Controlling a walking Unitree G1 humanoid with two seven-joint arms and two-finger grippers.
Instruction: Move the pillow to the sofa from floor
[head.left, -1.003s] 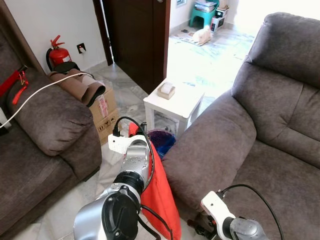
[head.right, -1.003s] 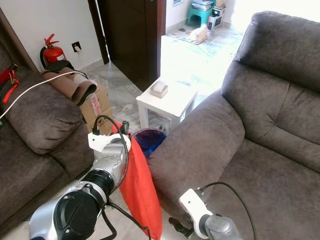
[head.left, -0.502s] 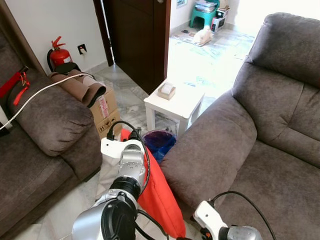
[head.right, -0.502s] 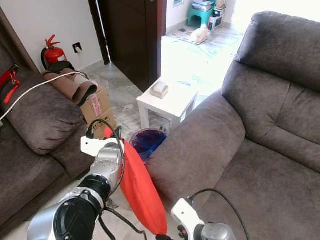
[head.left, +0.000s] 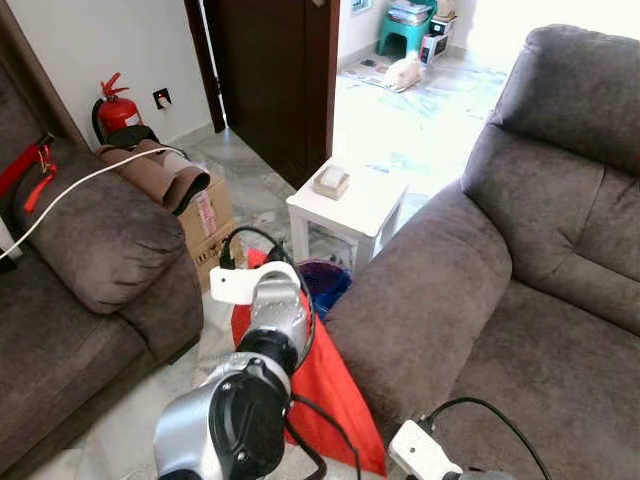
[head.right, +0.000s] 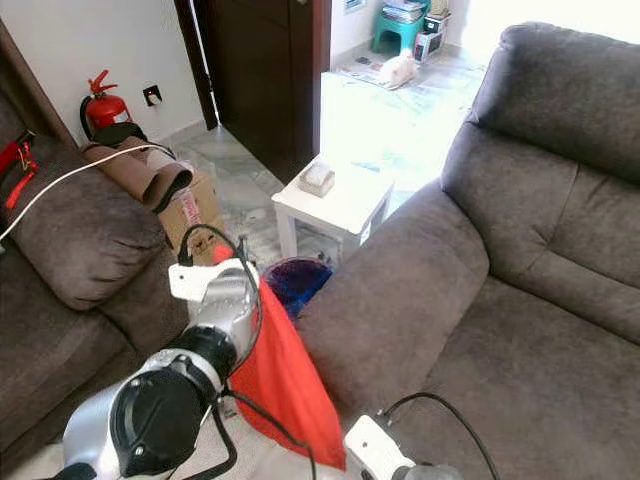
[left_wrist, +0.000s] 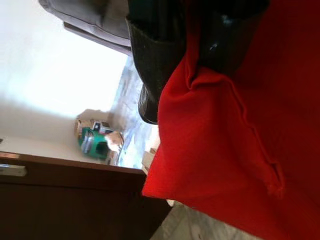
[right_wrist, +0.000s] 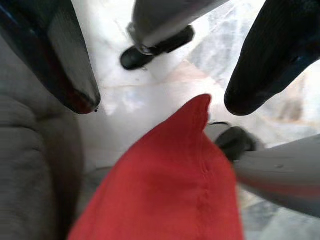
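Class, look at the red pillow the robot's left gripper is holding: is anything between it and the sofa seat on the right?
Only the sofa's own armrest. The pillow hangs from the left gripper beside that armrest, below its top, so it probably has to be lifted over. The seat beyond looks bare.

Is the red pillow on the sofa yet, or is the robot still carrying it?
Not yet. Done: the left hand has pinched the red pillow by its top edge. In hand: the pillow hangs beside the sofa armrest, and the right hand waits open over its lower corner. Left: lifting it over the armrest onto the seat and letting go.
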